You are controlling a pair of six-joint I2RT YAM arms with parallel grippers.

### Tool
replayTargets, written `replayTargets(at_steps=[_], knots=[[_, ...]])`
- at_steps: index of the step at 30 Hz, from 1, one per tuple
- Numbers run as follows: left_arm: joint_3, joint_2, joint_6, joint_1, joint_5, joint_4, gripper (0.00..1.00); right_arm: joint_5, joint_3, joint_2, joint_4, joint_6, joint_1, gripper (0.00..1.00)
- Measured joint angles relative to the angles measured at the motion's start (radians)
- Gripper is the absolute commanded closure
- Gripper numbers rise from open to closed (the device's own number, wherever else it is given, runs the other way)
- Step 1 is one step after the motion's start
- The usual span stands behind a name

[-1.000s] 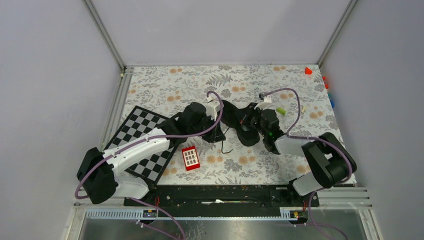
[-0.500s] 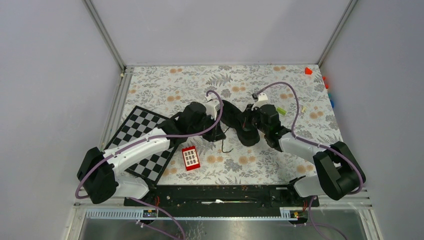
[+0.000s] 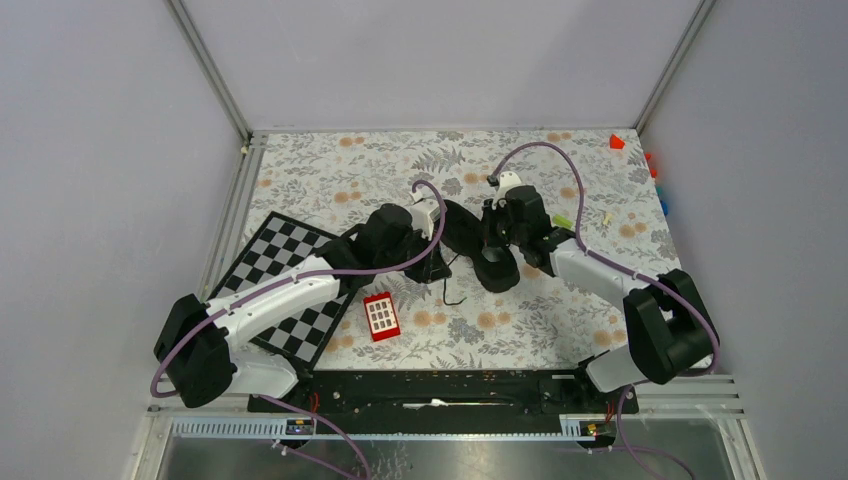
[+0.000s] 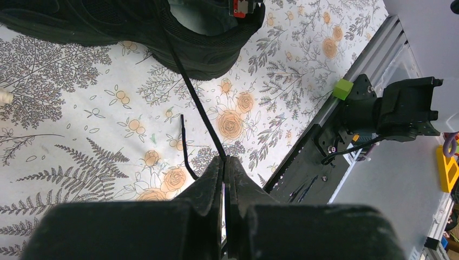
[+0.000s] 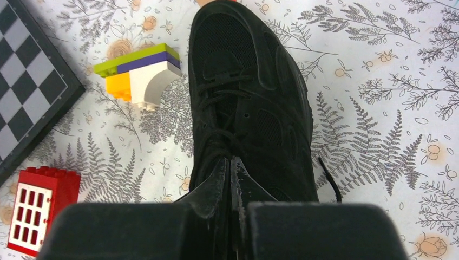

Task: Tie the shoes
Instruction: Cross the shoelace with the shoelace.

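Note:
The black sneaker (image 3: 470, 240) lies mid-table; it fills the right wrist view (image 5: 254, 97) and its heel end shows in the left wrist view (image 4: 162, 27). My left gripper (image 4: 224, 158) is shut on a thin black lace (image 4: 195, 103) that runs taut from the shoe to the fingertips; in the top view the left gripper (image 3: 437, 268) sits just near-left of the shoe. My right gripper (image 5: 231, 160) is shut, its tips over the shoe's laced middle; whether it pinches a lace is hidden. A loose lace end (image 5: 327, 179) lies to the shoe's near-left.
A chessboard (image 3: 290, 290) lies left, and a red windowed block (image 3: 381, 316) sits near it. A green-purple-yellow-white block stack (image 5: 141, 73) sits beside the shoe's toe. A green block (image 3: 563, 221) and a red block (image 3: 617, 141) lie far right. The black base rail (image 4: 325, 157) runs along the near edge.
My right gripper has turned but stayed over the shoe's middle. The left gripper and the shoe have stayed in place.

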Motion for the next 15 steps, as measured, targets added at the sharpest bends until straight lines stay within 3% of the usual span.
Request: replayTargets(at_steps=[4,9,15], knots=[[0.0,0.0,0.0,0.0,-0.002,0.0,1.0,0.011,0.064,0.041,-0.086,-0.023,0.0,0.98],[0.0,0.0,0.0,0.0,-0.003,0.0,1.0,0.011,0.1,0.053,-0.142,-0.037,0.0,0.73],[0.0,0.0,0.0,0.0,-0.003,0.0,1.0,0.01,0.14,0.048,-0.222,-0.054,0.0,0.65]])
